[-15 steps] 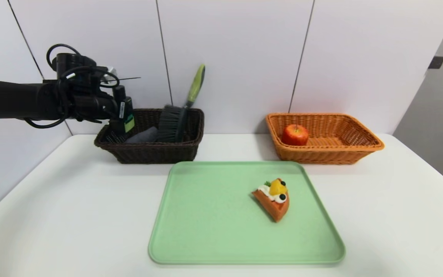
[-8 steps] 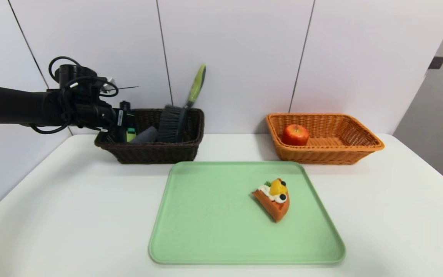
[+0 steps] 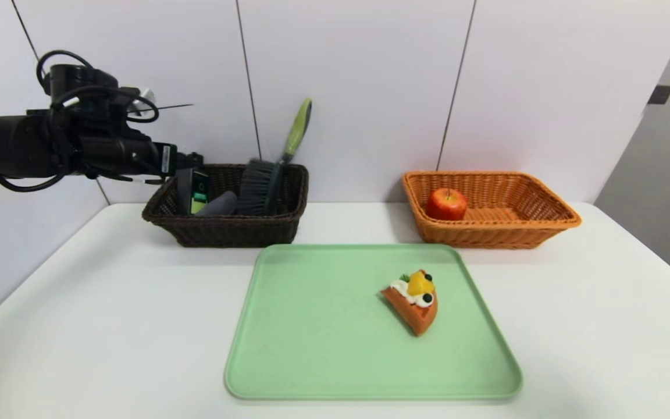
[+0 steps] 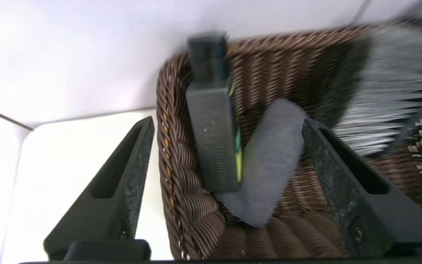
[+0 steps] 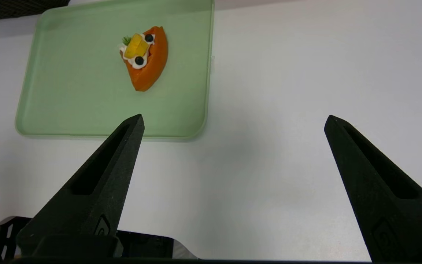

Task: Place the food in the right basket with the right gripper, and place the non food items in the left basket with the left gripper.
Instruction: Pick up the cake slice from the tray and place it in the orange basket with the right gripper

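Observation:
My left gripper [image 3: 194,158] [image 4: 227,121] hovers open above the left end of the dark brown left basket [image 3: 224,230] [image 4: 174,183], holding nothing. Below it the black pump bottle [image 3: 194,192] [image 4: 213,124] leans against the basket's end wall, beside the grey cloth roll [image 3: 217,203] [image 4: 269,161] and the green-handled brush [image 3: 259,186] [image 4: 390,91]. The apple [image 3: 446,203] lies in the orange right basket [image 3: 550,212]. The tart slice [image 3: 413,299] [image 5: 145,58] sits on the green tray [image 3: 312,337] [image 5: 68,91]. My right gripper [image 5: 234,117] is open over bare table near the tray's corner, out of the head view.
Both baskets stand against the white back wall, with the tray in front of them at the middle of the white table [image 3: 108,326]. The brush handle [image 3: 297,128] sticks up above the dark basket's rim.
The left gripper lowered the pump bottle into the dark basket, opened and let it go, then rose and drew back to the left. The bottle stays leaning in the basket.

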